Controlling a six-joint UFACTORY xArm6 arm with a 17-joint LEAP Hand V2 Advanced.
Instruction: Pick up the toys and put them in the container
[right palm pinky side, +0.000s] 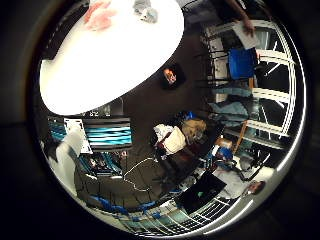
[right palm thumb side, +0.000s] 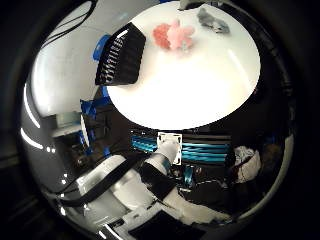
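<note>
A pink plush toy (right palm thumb side: 177, 35) and a grey plush toy (right palm thumb side: 210, 18) lie close together on a round white table (right palm thumb side: 200, 85), near its far edge. A black slatted container (right palm thumb side: 123, 57) sits at the table's rim, close beside the pink toy. In the little finger side view the pink toy (right palm pinky side: 98, 14) and grey toy (right palm pinky side: 147, 13) show small on the same table (right palm pinky side: 100, 60). My hand is well away from the table and the toys. Only white and black parts of the hand's body and arm (right palm thumb side: 150, 178) show.
A blue chair (right palm thumb side: 100, 47) stands beside the table by the container. A teal and black ribbed unit (right palm thumb side: 195, 152) sits below the table's near edge. Another blue chair (right palm pinky side: 242, 62) and white window frames (right palm pinky side: 265, 90) are across the room.
</note>
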